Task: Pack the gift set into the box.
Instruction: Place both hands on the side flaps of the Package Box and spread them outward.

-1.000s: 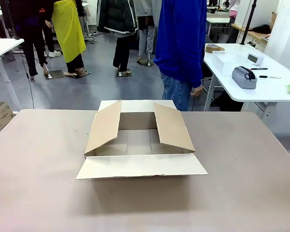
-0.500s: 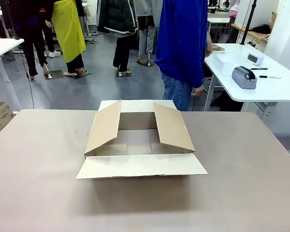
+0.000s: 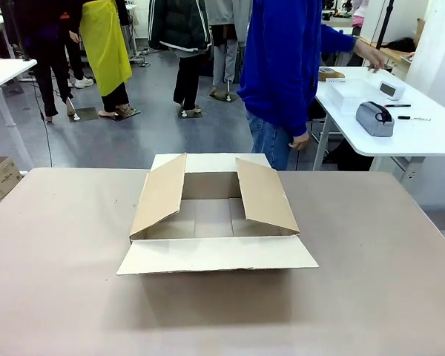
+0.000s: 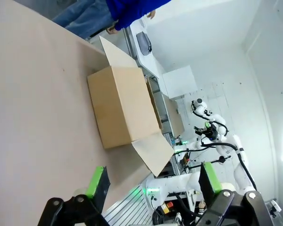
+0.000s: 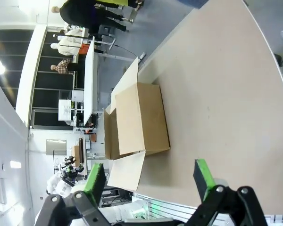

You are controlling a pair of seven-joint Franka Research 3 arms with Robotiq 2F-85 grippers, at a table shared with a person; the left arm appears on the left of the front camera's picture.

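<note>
**A:** Where does the box (image 3: 211, 219) stand?

**B:** In the middle of the table (image 3: 59, 259), open, with nothing inside that I can see. Its near flap (image 3: 215, 254) lies flat towards us. The two side flaps (image 3: 162, 194) lean in over the opening.

**A:** And the gift set?

**B:** It isn't in the box. A grey item (image 3: 374, 119) with a black strap lies on the white side table (image 3: 423, 137), well beyond the box's far right corner, but nothing shows it to be part of the set. The person (image 3: 282, 59) stands just behind the box, with one hand (image 3: 371, 54) stretched over that side table.

**A:** The pincers?

**B:** The left gripper (image 4: 153, 172) hangs well off the box's left side, fingers spread, nothing between them. The right gripper (image 5: 147, 168) hangs well off the box's right side, also spread and empty.

**A:** What could go wrong?

**B:** The leaning side flaps narrow the mouth. A tray lowered flat may land on them, fold them under and sit crooked, or shove the light box along the table. A low approach from our side may snag the near flap and drag the box. A handover above the box risks a drop if the fingers close before the tray sits squarely between them.
</note>
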